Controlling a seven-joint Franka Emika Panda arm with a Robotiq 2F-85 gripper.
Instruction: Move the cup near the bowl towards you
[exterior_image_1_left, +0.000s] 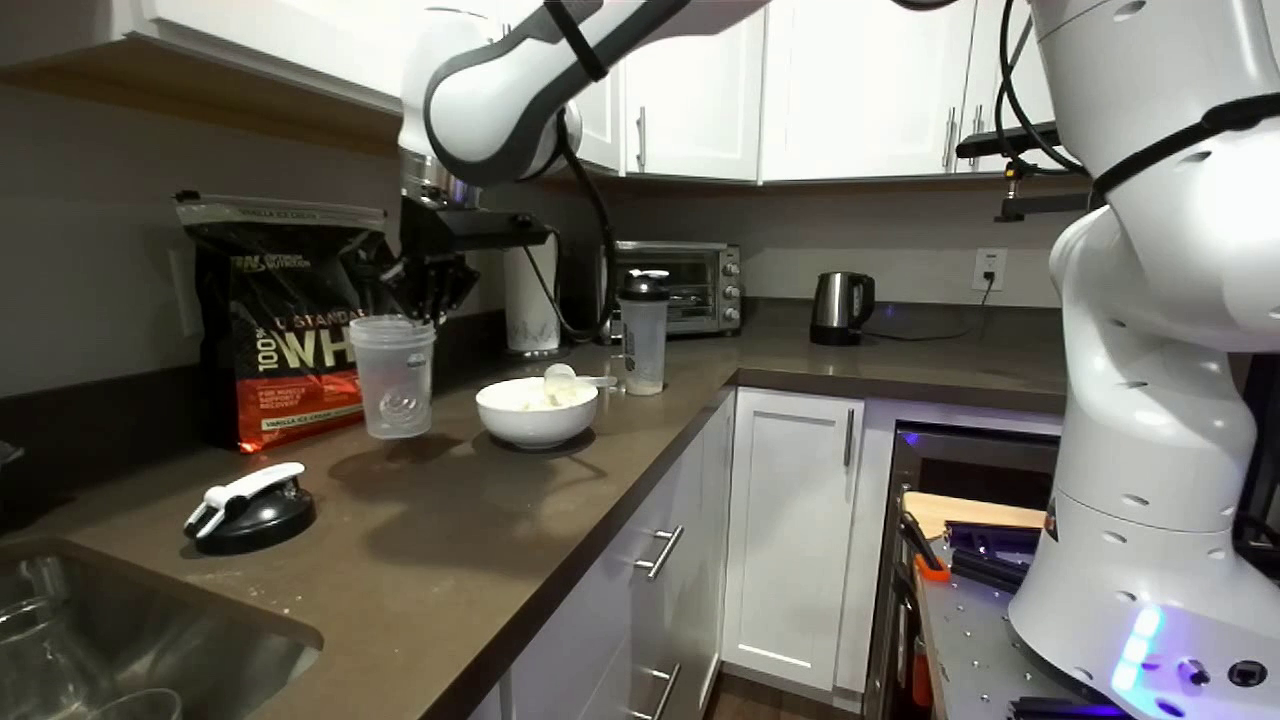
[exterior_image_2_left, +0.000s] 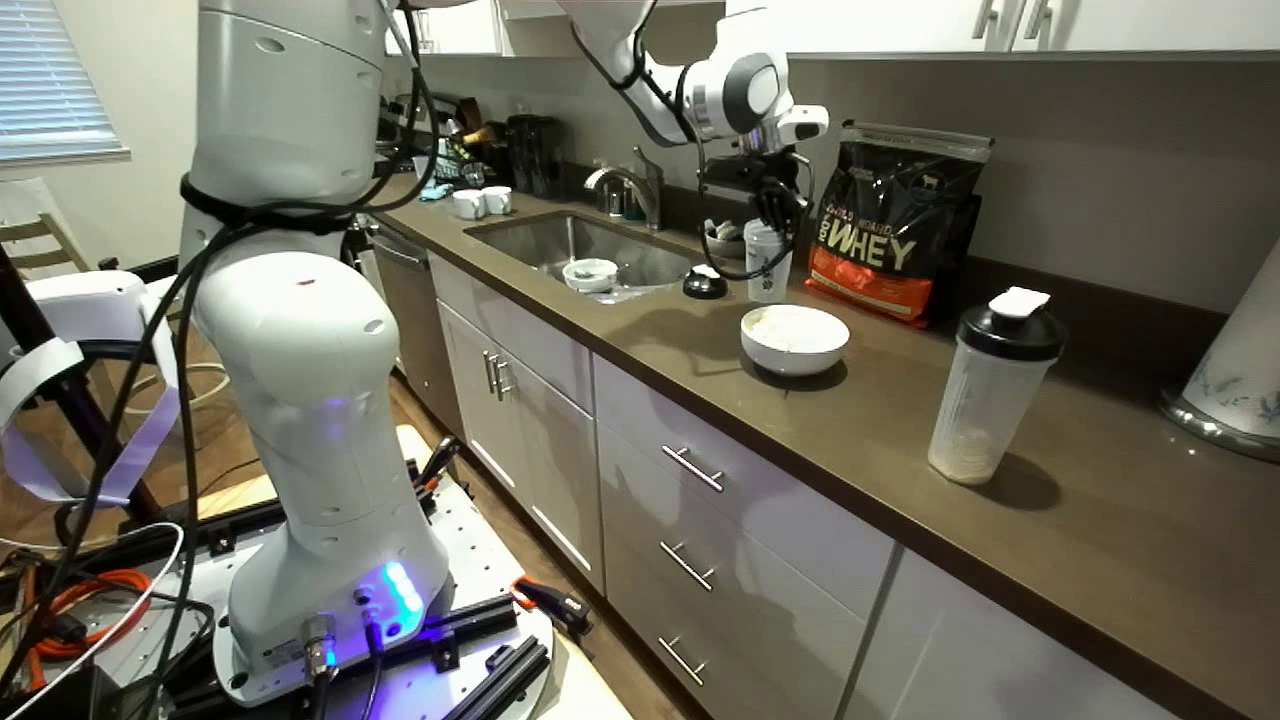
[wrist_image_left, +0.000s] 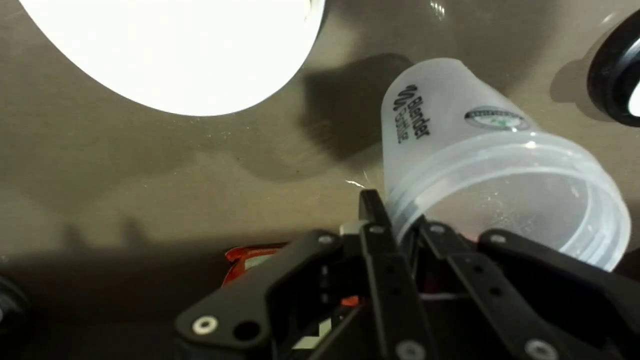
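Cup hangs near the bowl, apart from it, its rim clamped in the tool; the lid lies on the surface, farther from the bowl.

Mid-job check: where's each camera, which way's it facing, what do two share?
An exterior view: by the sink, facing the toaster oven; arm and base show.
An exterior view: near the lidded shaker, facing towards the faucet; arm and base show.
Wrist view: on the wrist, facing down at the cup; the gripper shows.
Both exterior views share the bowl and cup.
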